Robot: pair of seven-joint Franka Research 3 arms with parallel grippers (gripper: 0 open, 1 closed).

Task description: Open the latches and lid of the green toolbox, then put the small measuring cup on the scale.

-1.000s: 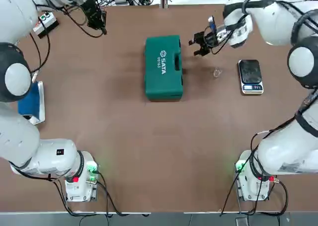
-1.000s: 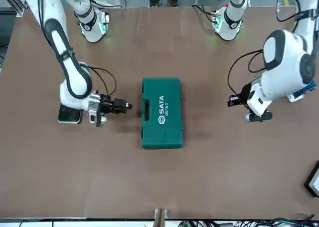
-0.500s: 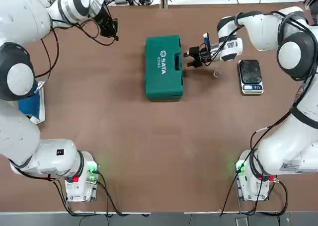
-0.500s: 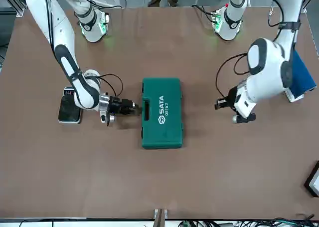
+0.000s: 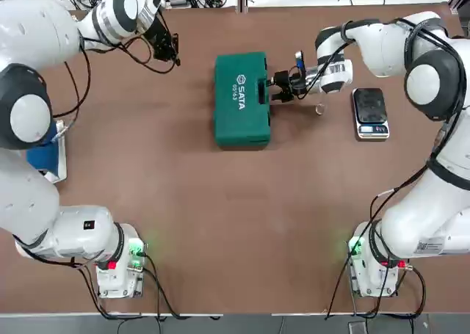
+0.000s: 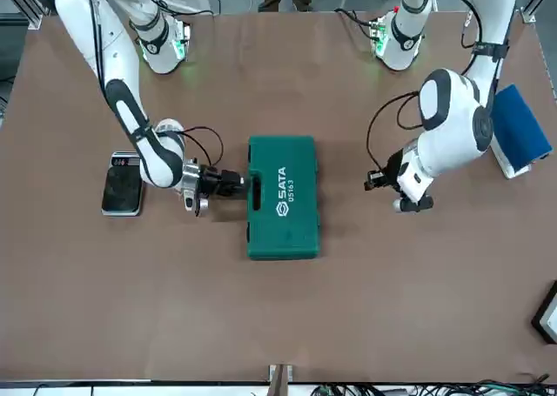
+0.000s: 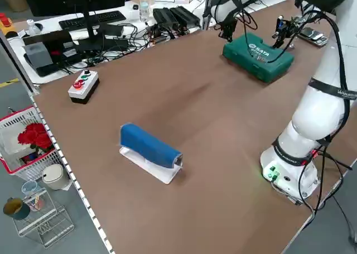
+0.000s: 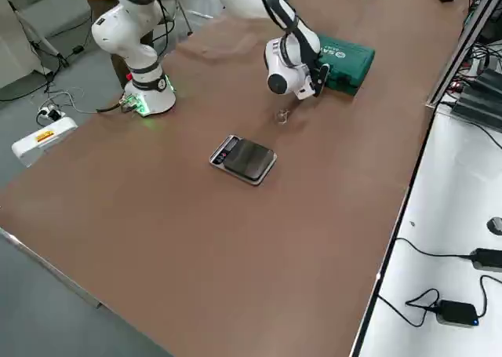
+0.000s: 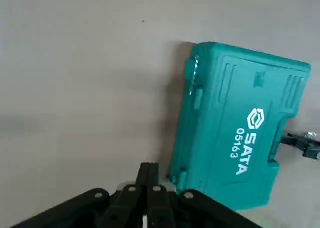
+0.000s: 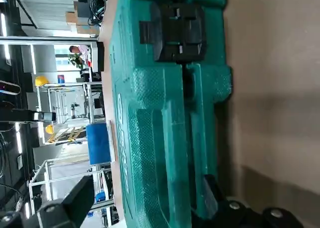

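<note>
Pushing sideways with the open right claw at its handle could slide the shut green toolbox across the bench; left claw clenched.

On my desk, a blue roll on a white base lies near my left edge, and a grey button box sits at the far left corner.

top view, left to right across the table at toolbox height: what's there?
Left gripper → green toolbox → right gripper at the toolbox's edge → small measuring cup → scale.
</note>
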